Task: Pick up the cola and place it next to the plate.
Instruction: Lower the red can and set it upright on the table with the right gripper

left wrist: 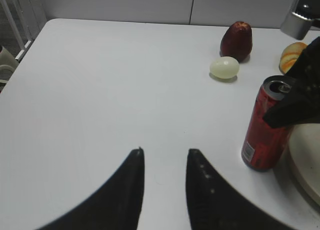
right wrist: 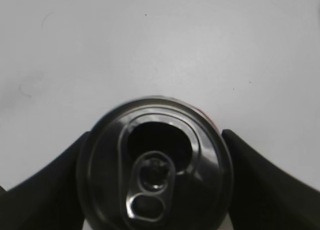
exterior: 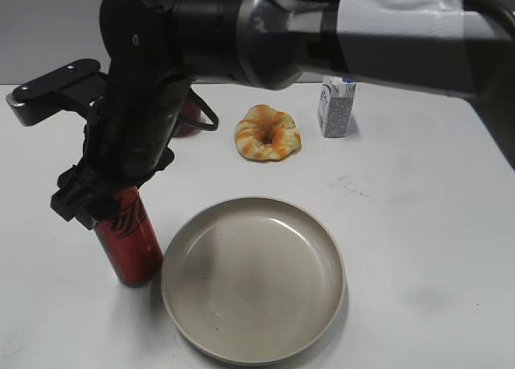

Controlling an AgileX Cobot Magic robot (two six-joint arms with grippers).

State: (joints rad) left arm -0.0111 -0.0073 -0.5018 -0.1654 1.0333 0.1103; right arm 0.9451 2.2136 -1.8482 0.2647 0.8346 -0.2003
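Observation:
The cola (exterior: 129, 244) is a red can with its top open, standing on the white table just left of the plate (exterior: 241, 280), a wide beige dish. My right gripper (exterior: 100, 204) reaches across from the right and is shut on the can's upper part. In the right wrist view its fingers (right wrist: 155, 135) flank the can's silver top (right wrist: 155, 165) on both sides. The left wrist view shows the can (left wrist: 265, 130) beside the plate's rim (left wrist: 305, 160). My left gripper (left wrist: 165, 151) is open and empty over bare table, left of the can.
A dark red fruit (left wrist: 236, 39) and a pale egg-shaped object (left wrist: 224, 67) lie behind the can. A ring-shaped orange pastry (exterior: 267, 133) and a small white carton (exterior: 336, 105) stand at the back, beyond the plate.

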